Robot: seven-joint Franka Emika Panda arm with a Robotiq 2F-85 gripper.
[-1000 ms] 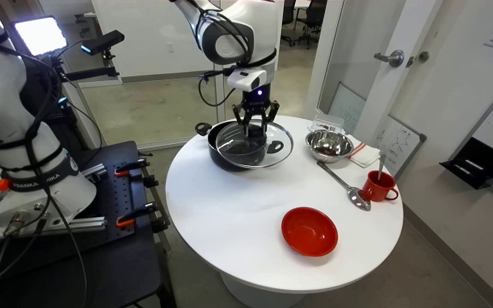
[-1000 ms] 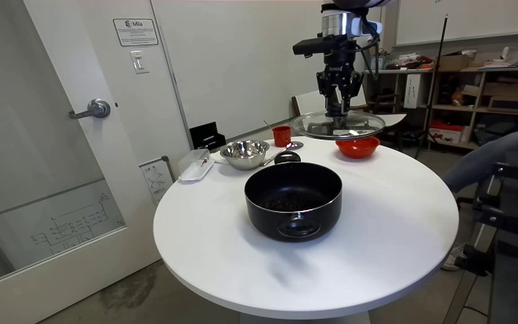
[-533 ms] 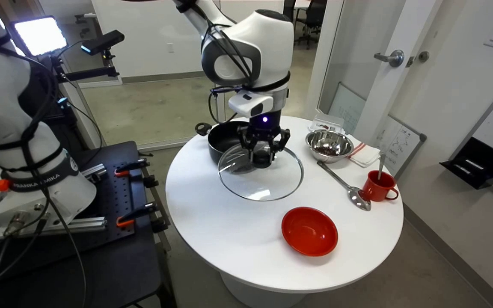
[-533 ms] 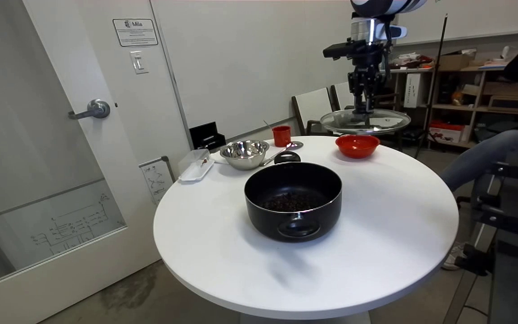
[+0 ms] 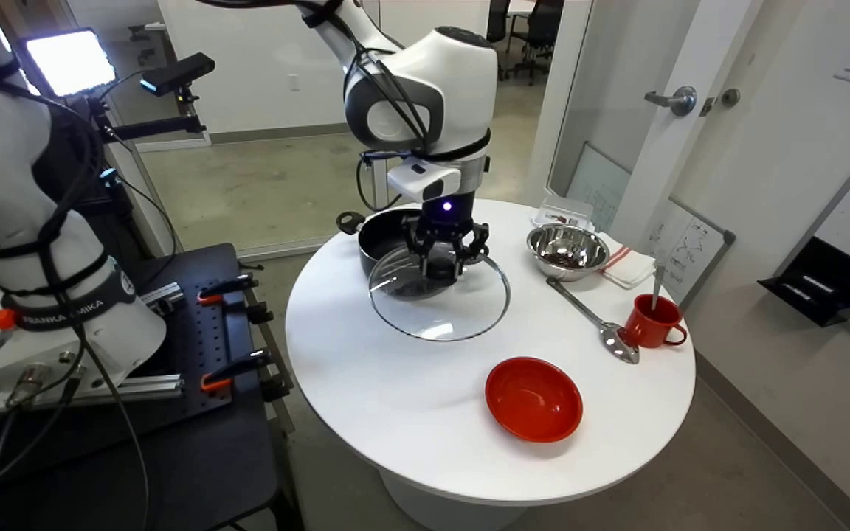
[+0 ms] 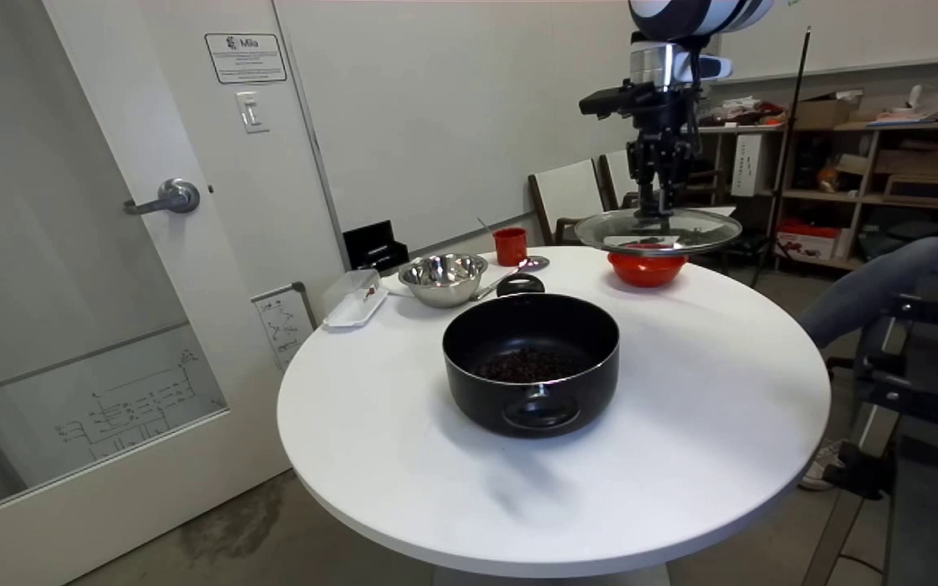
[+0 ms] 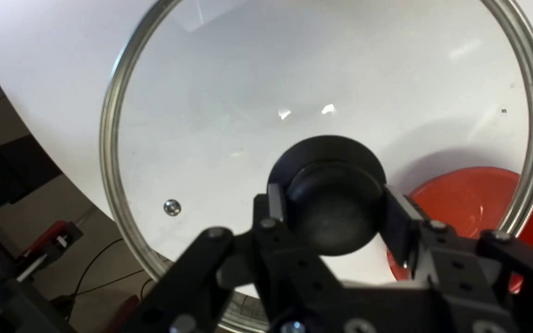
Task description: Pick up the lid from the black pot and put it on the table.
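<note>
Lid (image 5: 440, 310) is hanging roughly level above the table (image 5: 395, 413), to one side of the black pot (image 6: 485, 399), so a good set-down is probably calling for drifting clear of the red bowl (image 5: 534, 402), lowering flat, and the gripper (image 7: 331, 192), which is pinching the knob (image 7: 333, 217), letting go only once the rim is sitting all round. Glossy white is covering the round table, smooth dark walls are shaping the black pot, thin metal is banding the clear glass, and matte black is rounding off the knob.
</note>
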